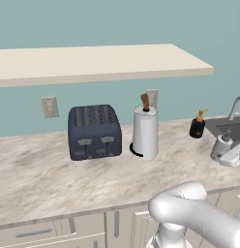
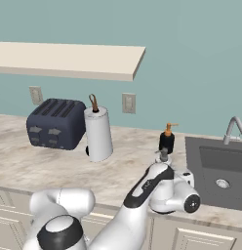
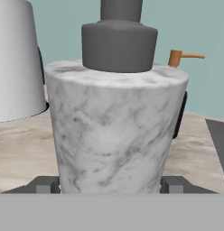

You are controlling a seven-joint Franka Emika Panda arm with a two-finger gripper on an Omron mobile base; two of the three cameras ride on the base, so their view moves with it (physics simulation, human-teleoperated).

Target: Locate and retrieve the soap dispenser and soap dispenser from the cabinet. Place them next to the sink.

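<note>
Gripper (image 3: 110, 185) jaws straddle grey marbled dispenser (image 3: 114, 131) w/ fingertips (image 3: 45, 184) low on body; grip unclear. Looks stiff, smooth, likely slippery; hold mid-body.

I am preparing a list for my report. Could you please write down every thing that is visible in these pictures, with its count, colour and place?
shelf: 1, cream, on the wall above the counter
counter: 1, marbled beige
toaster: 1, dark blue, on the counter
paper towel roll: 1, white, brown peg, right of the toaster
black soap bottle: 1, orange pump, beside the sink
grey soap bottle: 1, marbled, dark pump, between the fingertips
sink: 1, grey, right side
faucet: 1, silver
wall outlets: 2, cream
hand: 1, around the grey bottle
</note>
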